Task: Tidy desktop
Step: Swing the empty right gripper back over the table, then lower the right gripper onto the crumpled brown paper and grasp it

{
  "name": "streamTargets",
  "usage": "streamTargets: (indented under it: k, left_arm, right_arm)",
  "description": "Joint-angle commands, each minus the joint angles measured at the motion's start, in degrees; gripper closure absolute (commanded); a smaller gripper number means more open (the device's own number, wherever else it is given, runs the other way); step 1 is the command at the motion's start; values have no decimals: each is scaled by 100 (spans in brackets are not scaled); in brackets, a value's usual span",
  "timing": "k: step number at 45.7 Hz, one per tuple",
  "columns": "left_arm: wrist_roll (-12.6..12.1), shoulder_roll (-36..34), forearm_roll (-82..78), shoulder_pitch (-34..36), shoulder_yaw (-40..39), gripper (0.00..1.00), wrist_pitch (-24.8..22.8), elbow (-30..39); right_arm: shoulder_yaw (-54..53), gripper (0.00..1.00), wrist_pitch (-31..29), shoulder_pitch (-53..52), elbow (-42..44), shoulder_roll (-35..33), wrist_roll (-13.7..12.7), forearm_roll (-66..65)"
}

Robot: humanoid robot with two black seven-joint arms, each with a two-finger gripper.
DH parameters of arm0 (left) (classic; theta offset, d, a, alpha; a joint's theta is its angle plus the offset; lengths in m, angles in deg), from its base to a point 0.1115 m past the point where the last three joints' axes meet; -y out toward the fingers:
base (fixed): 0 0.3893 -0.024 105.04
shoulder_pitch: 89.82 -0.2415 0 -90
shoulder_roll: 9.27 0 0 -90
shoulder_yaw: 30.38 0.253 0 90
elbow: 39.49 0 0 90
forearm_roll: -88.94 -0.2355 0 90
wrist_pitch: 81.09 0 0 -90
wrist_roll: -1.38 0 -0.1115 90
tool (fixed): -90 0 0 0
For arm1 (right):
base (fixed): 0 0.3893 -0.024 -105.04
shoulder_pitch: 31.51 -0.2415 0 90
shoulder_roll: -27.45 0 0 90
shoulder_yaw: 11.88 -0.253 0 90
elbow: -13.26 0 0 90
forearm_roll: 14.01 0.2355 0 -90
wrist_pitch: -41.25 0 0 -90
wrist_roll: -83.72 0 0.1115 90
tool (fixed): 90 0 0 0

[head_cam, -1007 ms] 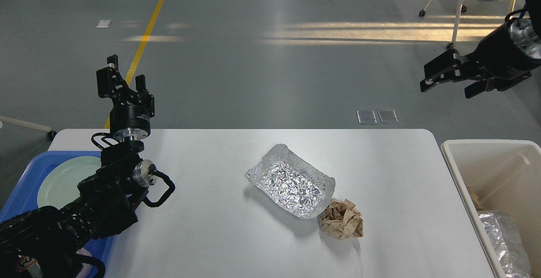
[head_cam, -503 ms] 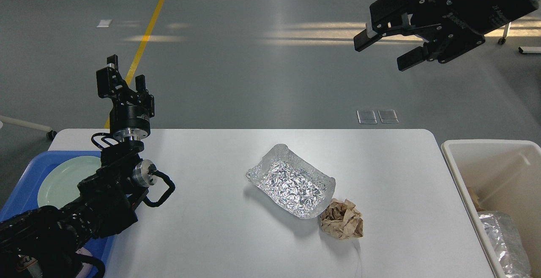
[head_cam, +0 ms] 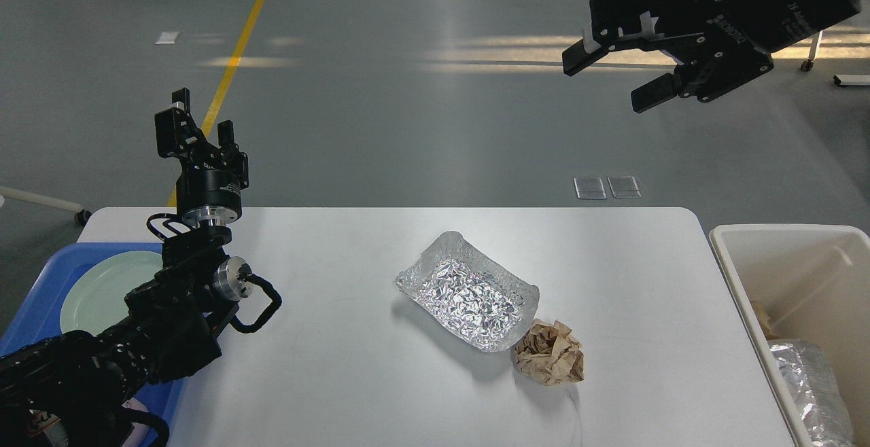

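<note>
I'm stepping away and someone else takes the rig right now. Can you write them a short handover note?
Left gripper: open, empty, raised over the desktop's far left corner.
Right gripper: open, empty, high above the far right side.
On the desktop: a foil tray near the middle, a crumpled brown paper ball at its near right corner.
Done: some foil already lies in the off-white bin to the right; a plate sits in the blue tray to the left.
Left: foil tray and paper ball.
</note>
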Motion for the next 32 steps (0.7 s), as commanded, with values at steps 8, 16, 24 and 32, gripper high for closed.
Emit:
streamTargets:
  k: [8,16,24,32]
  left_arm:
    - [0,-1,1,0,0,4,0,0]
    - [0,8,1,0,0,4,0,0]
    - [0,-1,1,0,0,4,0,0]
    - [0,0,1,0,0,4,0,0]
  right_arm:
    - [-3,0,0,1005,18,235,-3,-5]
    - [-3,0,253,1805,53,446,-3,-31]
    - [-20,0,762,2623,62,666,-3,-58]
    - [-38,0,1483,3484,334,1070,6,-75]
